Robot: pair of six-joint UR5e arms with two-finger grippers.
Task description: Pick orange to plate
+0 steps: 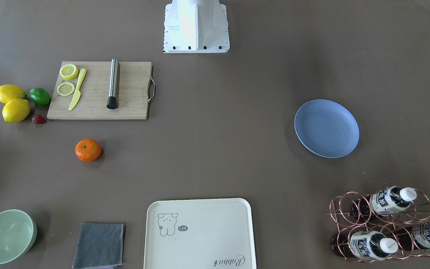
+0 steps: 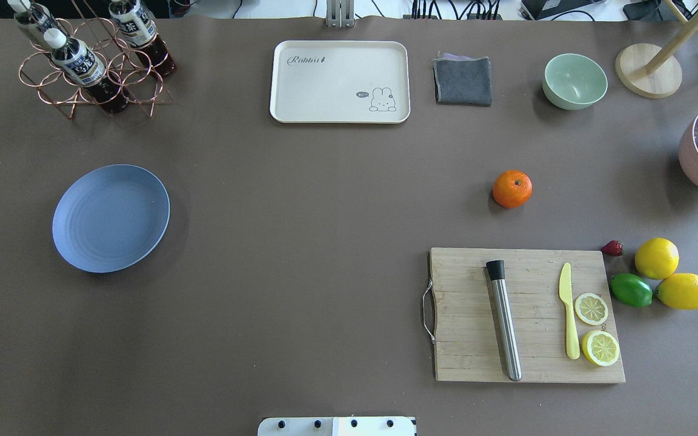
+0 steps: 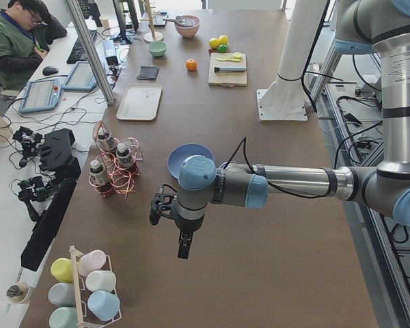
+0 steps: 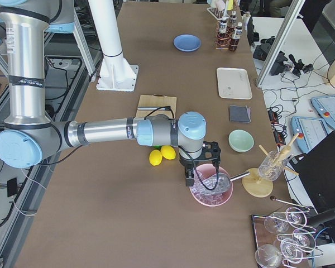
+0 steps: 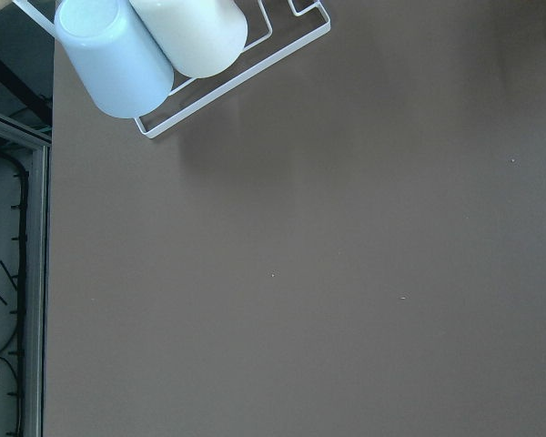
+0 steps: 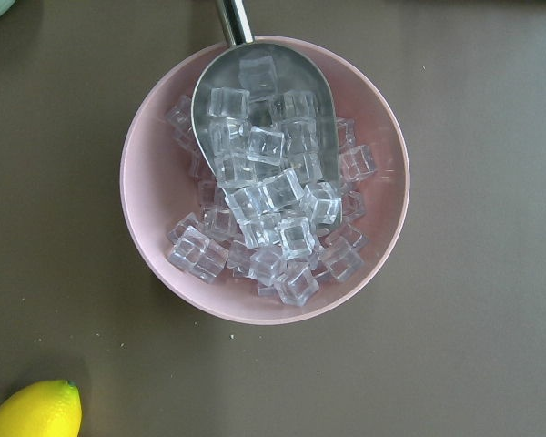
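The orange [image 2: 512, 189] sits alone on the brown table, just beyond the cutting board; the front view shows the orange [image 1: 88, 150] too. The periwinkle plate [image 2: 111, 218] lies bare far off on the table's other half, seen as the plate [image 1: 326, 128] from the front. Neither gripper appears in the overhead or front view. In the left side view, my left gripper [image 3: 183, 247] hangs over the table end nearer than the plate [image 3: 184, 152]. My right gripper [image 4: 188, 178] hovers above a pink ice bowl. Both are open.
A cutting board [image 2: 525, 315] carries a steel muddler, a yellow knife and lemon slices; lemons, a lime and a strawberry lie beside it. A cream tray [image 2: 340, 82], grey cloth, green bowl [image 2: 574, 80] and bottle rack [image 2: 91, 66] line the far edge. The ice bowl [image 6: 264, 177] holds a scoop.
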